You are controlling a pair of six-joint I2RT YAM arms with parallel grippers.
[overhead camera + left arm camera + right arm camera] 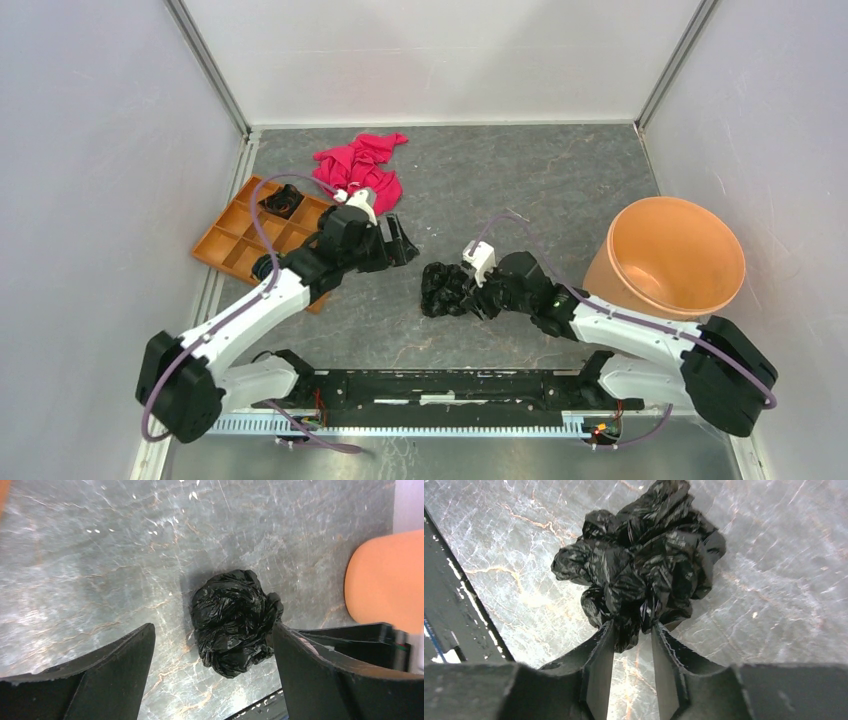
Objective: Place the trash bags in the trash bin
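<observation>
The right gripper (633,630) is nearly closed, its jaws opening at a fold at the near edge of the crumpled black trash bag (443,290). The left gripper (402,243) stands wide open just left of the bag and holds nothing. The bag lies mid-frame in the top view on the grey marbled table (520,190) between pale walls, well apart from the trash bin (605,275) at the right, and at the upper left are a pink-red cloth (358,165) and an orange tray (240,235), one compartment holding something dark, too small to identify.
</observation>
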